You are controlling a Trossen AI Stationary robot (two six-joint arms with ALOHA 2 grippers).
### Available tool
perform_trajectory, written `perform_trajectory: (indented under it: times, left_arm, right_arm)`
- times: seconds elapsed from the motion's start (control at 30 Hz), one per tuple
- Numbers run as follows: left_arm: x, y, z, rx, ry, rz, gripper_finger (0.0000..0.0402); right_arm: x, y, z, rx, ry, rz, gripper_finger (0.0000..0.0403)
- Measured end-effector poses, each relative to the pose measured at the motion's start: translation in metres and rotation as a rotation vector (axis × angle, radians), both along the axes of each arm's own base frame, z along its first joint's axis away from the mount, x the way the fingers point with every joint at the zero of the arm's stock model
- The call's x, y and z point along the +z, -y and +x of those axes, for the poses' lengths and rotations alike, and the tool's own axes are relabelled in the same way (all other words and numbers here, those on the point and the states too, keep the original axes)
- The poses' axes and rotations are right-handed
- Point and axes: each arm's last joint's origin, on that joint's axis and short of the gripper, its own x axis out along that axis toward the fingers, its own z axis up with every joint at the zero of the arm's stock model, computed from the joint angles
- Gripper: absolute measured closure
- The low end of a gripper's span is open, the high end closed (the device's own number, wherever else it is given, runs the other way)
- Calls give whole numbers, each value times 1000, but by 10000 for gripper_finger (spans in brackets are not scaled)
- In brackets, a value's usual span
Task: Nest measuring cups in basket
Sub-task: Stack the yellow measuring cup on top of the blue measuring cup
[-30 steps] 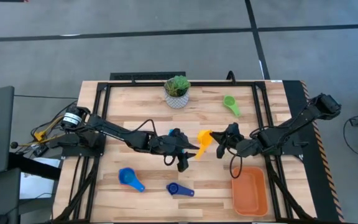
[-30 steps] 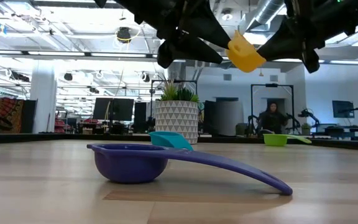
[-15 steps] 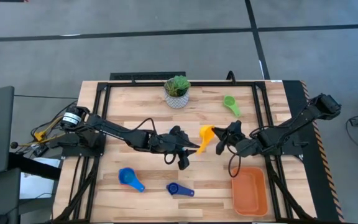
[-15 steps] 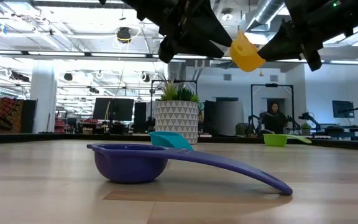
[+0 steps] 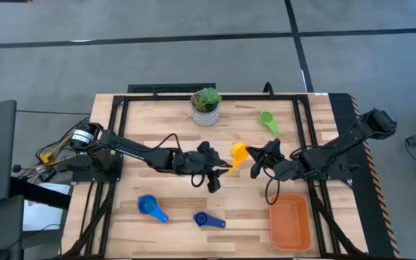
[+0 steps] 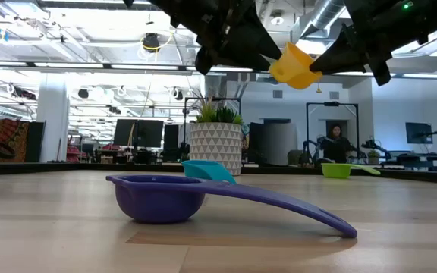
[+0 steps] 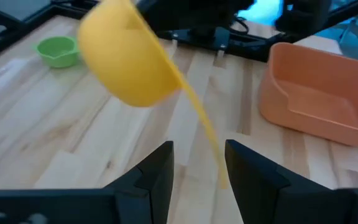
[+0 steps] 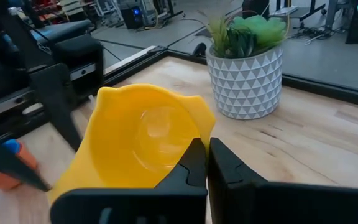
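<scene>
Both arms reach in high over the middle of the table, wrists raised and pointed toward each other. The left gripper [image 5: 220, 167] has its two fingers [image 7: 157, 171] spread, a clear gap between them. The right gripper [image 5: 253, 162], just to its right, has its fingers [image 8: 194, 163] pressed nearly together, pinching the yellow cup [image 5: 237, 154] by its rim.

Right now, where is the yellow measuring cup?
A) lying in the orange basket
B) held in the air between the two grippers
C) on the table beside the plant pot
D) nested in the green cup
B: the yellow measuring cup is lifted off the table, with the left gripper at its handle and the right gripper pinching its rim.
</scene>
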Motion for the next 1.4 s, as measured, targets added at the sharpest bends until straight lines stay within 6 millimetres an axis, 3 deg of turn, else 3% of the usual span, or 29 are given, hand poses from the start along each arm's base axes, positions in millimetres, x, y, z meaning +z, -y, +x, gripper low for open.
perform_trajectory:
  times: [0.37, 0.5, 0.67, 0.8, 1.03, 1.2, 1.4]
  left_arm:
    - [-1, -19, 4, -97, -7, -74, 277]
    - [-1, -19, 4, -96, -7, -74, 312]
    - [-1, -19, 4, -75, -6, -78, 387]
    - [-1, -16, 3, -48, -4, -72, 395]
    - [-8, 21, -9, 33, -79, -32, 400]
    - [-10, 58, -40, 115, -201, -75, 401]
    - [0, 103, -88, 244, -192, -251, 401]
  right_arm:
    - [5, -1, 2, 25, 27, -18, 398]
    - [7, 1, 4, 29, 38, -17, 398]
    - [7, 5, 6, 34, 38, -7, 398]
    - [8, 4, 6, 36, 48, -4, 391]
    - [9, 3, 7, 77, 47, -2, 321]
    - [16, 1, 9, 79, 108, -12, 261]
    - [33, -9, 9, 192, 206, -72, 198]
